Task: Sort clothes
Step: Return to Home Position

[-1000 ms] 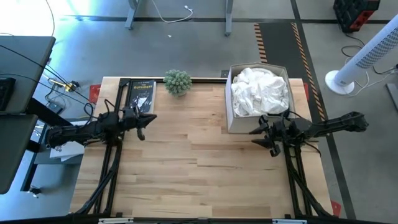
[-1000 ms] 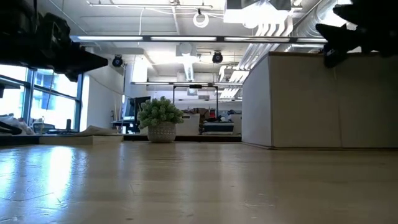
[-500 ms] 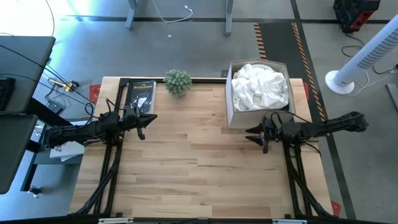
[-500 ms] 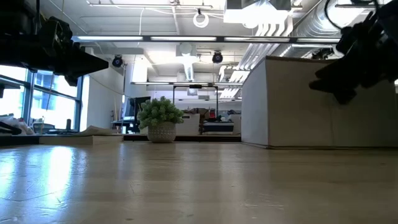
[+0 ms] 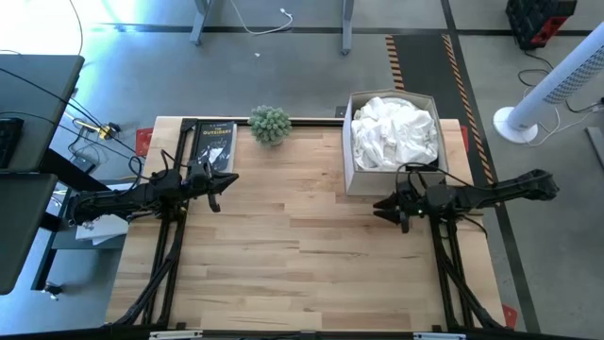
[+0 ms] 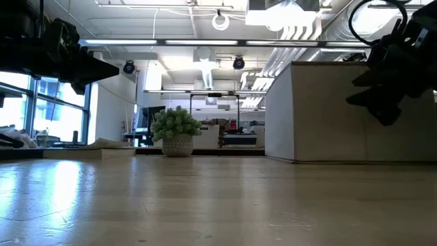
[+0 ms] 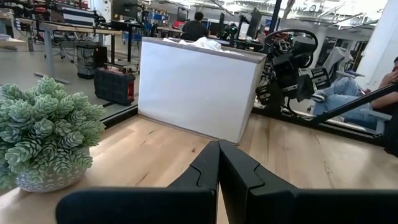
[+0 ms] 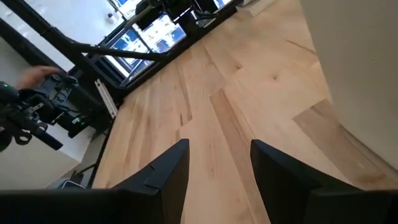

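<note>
The clothes [image 5: 396,132] you are sorting lie as a heap of white fabric inside the white box [image 5: 347,178], filling it to the rim; from the left wrist view you see a fold of the white cloth [image 7: 208,42] showing above the top edge of the box [image 7: 193,87]. The box stands at the far right corner of the tabletop [image 5: 283,264]. The right gripper [image 5: 382,207] hangs above the wood just off the box's near wall, toward the right edge, apart from the cardboard; its fingers [image 8: 168,177] are spread, with bare tabletop visible between them. Note that the low view shows this gripper clear of the surface, in front of the box wall [image 6: 321,113]. The left gripper [image 5: 215,186] waits near the left edge of the tabletop, raised, with its fingers [image 7: 239,171] pressed together. A black book [image 5: 214,144] lies at the far left corner, and a small potted plant [image 5: 270,124] stands at the far edge between the book and the box.
</note>
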Tool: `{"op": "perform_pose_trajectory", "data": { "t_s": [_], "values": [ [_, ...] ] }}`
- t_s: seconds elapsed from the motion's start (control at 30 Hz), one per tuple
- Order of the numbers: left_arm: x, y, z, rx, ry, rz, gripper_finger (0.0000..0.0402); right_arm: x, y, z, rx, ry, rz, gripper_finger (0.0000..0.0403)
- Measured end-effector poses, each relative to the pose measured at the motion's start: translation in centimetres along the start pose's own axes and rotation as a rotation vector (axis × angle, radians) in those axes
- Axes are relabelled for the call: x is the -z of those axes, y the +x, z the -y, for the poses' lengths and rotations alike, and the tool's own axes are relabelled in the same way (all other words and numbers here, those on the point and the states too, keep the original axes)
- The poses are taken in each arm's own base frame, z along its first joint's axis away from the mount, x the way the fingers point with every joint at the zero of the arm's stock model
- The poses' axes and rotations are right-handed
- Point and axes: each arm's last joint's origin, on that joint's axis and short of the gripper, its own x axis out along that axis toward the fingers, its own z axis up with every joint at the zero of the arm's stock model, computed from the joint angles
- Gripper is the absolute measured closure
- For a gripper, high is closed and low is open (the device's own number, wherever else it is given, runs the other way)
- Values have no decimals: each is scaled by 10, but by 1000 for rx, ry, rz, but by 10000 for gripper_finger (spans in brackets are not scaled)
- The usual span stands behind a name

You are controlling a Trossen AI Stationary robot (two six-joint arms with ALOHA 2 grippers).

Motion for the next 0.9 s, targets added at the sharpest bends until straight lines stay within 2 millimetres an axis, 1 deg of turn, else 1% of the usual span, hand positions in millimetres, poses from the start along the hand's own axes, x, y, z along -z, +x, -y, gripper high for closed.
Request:
{"op": "perform_pose_trajectory", "data": {
  "t_s": [0.1,0.2,0.3,0.37,0.5,0.8,0.83,0.9],
  "values": [
    [-1,-1,0,4,-3,12,401,-4,-5,-4,-56,6,43,234],
    [-5,-4,0,12,-14,65,401,-11,-13,-8,-134,20,127,234],
    [-7,-4,0,8,-17,76,401,-17,-22,-11,-200,33,213,234],
    [-7,-4,0,9,-18,80,401,-20,-24,-13,-231,39,253,234],
    [-6,-4,0,5,-16,70,401,-22,-25,-15,-250,43,274,234],
    [-5,-4,0,3,-13,59,401,-18,-23,-12,-211,35,231,234],
    [-5,-4,0,3,-13,59,401,-18,-22,-11,-186,-5,239,234],
    [-5,-4,0,3,-13,59,401,-20,-22,-9,-84,-199,296,234]
  ]
}}
